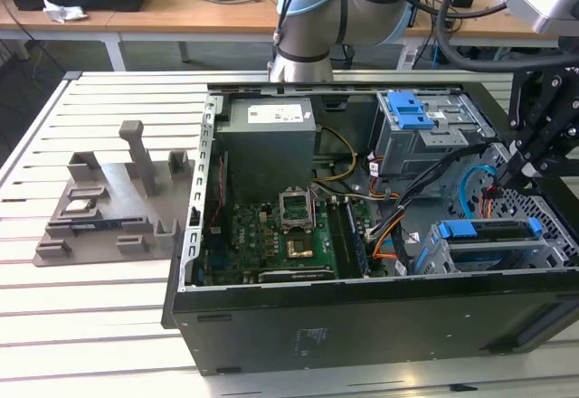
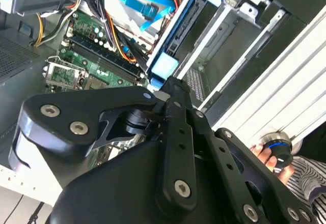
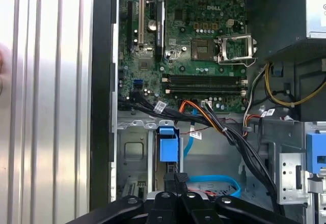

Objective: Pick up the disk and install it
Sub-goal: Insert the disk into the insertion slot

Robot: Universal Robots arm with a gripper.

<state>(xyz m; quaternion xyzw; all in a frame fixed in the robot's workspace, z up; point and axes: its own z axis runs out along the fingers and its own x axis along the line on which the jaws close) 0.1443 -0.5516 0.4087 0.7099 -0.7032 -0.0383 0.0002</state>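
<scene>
Your gripper (image 3: 175, 196) hangs just over the disk (image 3: 168, 145), which stands on edge in the lower drive bay (image 1: 543, 255); its claw is closed. Beyond, keep clear of the cable bundle (image 3: 204, 117) and motherboard (image 3: 193, 46).

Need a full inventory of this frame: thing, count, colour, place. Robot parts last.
computer case: 1, black, lying open on the slatted table
motherboard: 1, green, on the case floor
power supply: 1, grey, back of the case
drive cage: 1, grey with a blue latch, toward the exterior view's right
disk: 1, blue frame, in the bay at the case's front corner, under the gripper
parts holder: 1, grey, on the table at the exterior view's left
hand: 1, at the table edge in the second wrist view
gripper: 1, black, above the disk bay
</scene>
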